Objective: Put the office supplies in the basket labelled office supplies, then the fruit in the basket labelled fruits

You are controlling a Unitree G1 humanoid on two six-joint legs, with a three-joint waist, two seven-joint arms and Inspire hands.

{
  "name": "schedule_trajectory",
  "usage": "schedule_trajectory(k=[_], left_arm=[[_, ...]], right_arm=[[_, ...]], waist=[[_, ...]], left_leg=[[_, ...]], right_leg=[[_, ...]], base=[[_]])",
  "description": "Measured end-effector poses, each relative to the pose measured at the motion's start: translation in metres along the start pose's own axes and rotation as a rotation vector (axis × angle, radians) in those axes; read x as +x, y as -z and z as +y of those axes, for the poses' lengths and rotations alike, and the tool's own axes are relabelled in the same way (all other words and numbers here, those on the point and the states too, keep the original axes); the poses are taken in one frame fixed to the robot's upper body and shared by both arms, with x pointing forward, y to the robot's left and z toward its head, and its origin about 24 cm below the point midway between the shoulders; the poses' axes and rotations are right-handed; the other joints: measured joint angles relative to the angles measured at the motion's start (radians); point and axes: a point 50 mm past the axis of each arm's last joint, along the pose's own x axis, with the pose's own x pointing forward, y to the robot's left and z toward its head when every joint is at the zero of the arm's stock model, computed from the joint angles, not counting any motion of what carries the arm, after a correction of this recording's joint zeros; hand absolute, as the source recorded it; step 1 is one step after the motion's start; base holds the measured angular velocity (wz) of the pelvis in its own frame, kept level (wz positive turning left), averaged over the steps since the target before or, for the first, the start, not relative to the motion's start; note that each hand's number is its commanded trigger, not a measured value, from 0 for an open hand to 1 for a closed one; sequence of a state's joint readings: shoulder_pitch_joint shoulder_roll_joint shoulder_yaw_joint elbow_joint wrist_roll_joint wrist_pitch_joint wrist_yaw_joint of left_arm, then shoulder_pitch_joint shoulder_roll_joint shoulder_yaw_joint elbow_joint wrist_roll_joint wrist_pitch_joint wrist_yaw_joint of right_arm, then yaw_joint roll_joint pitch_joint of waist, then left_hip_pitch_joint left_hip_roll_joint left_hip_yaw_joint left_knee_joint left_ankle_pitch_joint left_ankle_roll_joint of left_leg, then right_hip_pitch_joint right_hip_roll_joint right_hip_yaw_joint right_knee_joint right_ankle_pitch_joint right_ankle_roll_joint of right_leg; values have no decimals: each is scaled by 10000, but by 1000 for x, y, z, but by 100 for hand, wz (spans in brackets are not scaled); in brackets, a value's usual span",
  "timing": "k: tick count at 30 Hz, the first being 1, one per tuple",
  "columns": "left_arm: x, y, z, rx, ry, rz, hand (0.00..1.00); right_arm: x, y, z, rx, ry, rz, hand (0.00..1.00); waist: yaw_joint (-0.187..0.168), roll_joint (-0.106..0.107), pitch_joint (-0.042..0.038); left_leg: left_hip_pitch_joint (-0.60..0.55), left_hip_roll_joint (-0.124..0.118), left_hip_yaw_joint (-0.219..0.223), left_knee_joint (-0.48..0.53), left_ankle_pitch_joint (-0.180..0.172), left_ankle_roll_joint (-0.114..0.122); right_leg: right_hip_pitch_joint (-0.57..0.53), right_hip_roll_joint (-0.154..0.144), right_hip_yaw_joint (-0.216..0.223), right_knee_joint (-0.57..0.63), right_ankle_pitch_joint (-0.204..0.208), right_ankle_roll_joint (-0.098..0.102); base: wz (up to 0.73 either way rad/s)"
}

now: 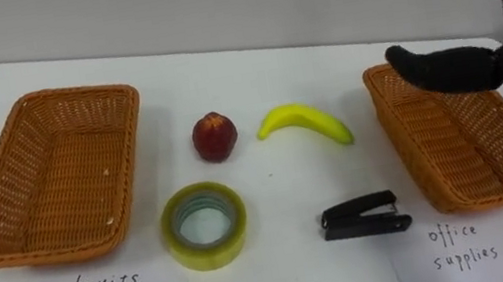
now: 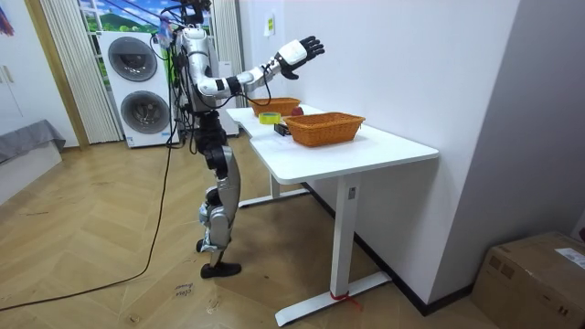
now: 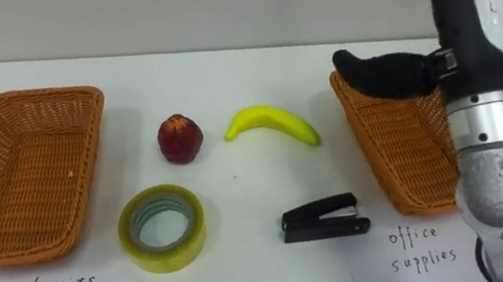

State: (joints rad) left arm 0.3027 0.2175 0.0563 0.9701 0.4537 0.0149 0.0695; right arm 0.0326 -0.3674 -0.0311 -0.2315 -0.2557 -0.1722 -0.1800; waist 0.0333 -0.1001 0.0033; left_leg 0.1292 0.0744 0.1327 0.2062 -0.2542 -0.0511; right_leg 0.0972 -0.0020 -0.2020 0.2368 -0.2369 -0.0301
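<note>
Banana (image 1: 305, 124) and a red fruit (image 1: 214, 136), probably an apple, lay mid-table between the fruits basket (image 1: 50, 178) on the left and the office-supplies basket (image 1: 455, 144) on the right. The tape roll (image 1: 204, 226) and the black stapler (image 1: 365, 216) sat nearer. The right hand (image 3: 463, 37) hung raised above the office-supplies basket's far end, fingers straight and spread, holding nothing.

White desk (image 2: 384, 146) mid-frame against a white wall (image 2: 411, 55); herringbone wood floor (image 2: 101, 247) below; stacked washers (image 2: 137, 87) upper left; cardboard box (image 2: 535, 274) lower right.
</note>
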Motion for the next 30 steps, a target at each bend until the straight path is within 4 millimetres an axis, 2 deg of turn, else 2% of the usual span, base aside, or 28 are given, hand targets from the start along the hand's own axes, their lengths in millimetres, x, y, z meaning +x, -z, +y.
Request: schedule_trajectory(k=[13, 22, 30], left_arm=[[1, -11, 8, 273, 203, -489, 0], [1, -10, 7, 431, 602, -466, 0], [1, -7, 8, 634, 896, -389, 0]], right_arm=[[-8, 4, 14, -1591, -2398, 1, 0], [-16, 6, 32, -1508, -4338, 244, 0], [-20, 15, 38, -1500, -5475, 817, 0]], waist=[[54, 14, -17], [227, -10, -13], [421, -94, 4]], left_leg=[[-167, -18, -112, 220, 0, 1], [-60, -29, -180, 220, 1, 3], [26, -39, -213, 206, 16, 25]], right_leg=[[-3, -91, -130, 5, 0, 0], [167, -74, -179, 13, 7, -7], [243, -87, -167, -248, 40, 2]], base=[[2], [1], [1]])
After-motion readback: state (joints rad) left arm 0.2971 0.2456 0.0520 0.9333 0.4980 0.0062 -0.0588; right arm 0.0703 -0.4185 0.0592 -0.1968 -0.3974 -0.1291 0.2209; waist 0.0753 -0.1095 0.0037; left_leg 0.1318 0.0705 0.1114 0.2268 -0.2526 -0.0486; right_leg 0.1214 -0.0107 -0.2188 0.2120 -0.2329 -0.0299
